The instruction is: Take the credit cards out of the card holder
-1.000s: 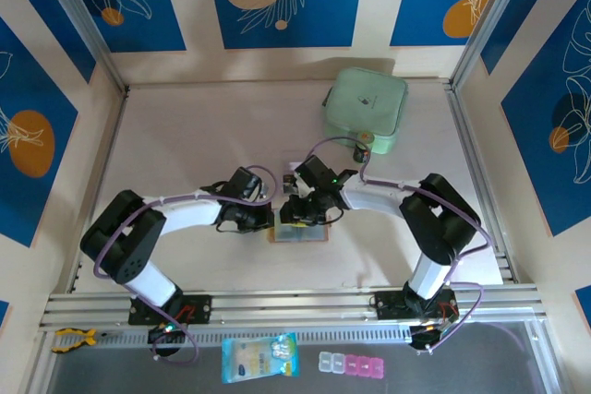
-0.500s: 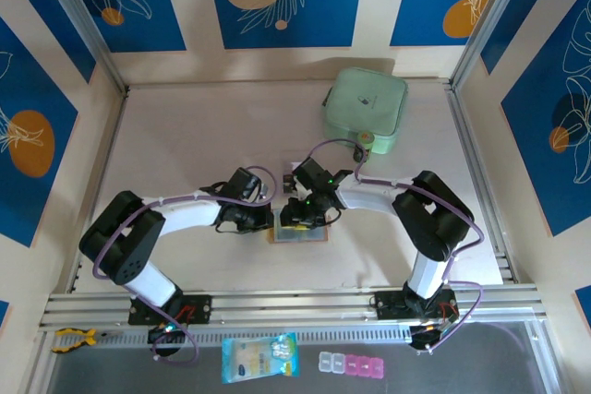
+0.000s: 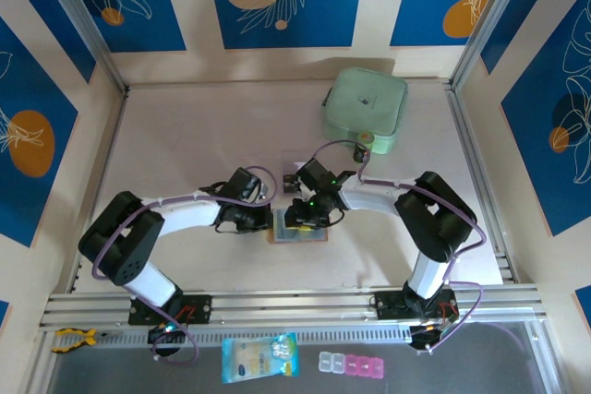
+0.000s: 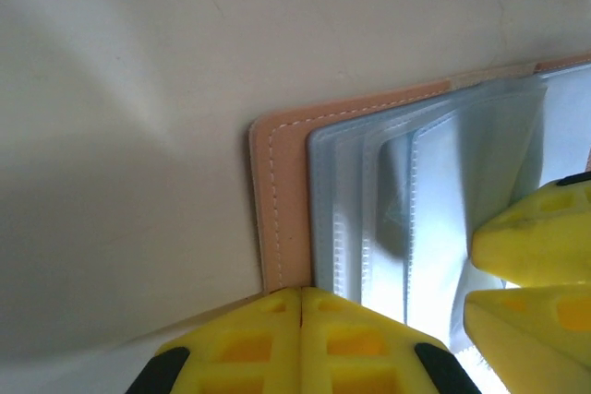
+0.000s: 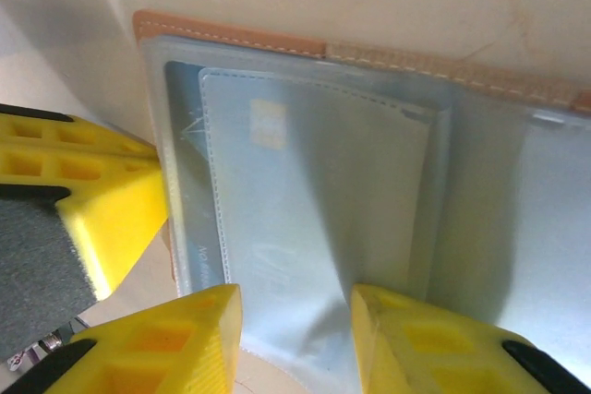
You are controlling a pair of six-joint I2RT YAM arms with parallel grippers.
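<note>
The salmon-tan card holder lies open on the table between both grippers. In the left wrist view its stitched tan edge and grey clear pockets show. My left gripper is shut, its tips resting at the holder's edge. My right gripper is open, one finger on either side of a pocket sleeve. Through the sleeves I see a pale card with a chip and a darker card behind it. The left gripper's yellow finger sits beside the holder's left edge.
A mint-green zip pouch lies at the back right. A small clear rectangle rests just behind the grippers. A packet and a pill box lie on the dark strip below the rail. Blue patterned walls enclose the table.
The right gripper has shifted slightly over the holder and its elbow has moved a little. The left arm has stayed put.
</note>
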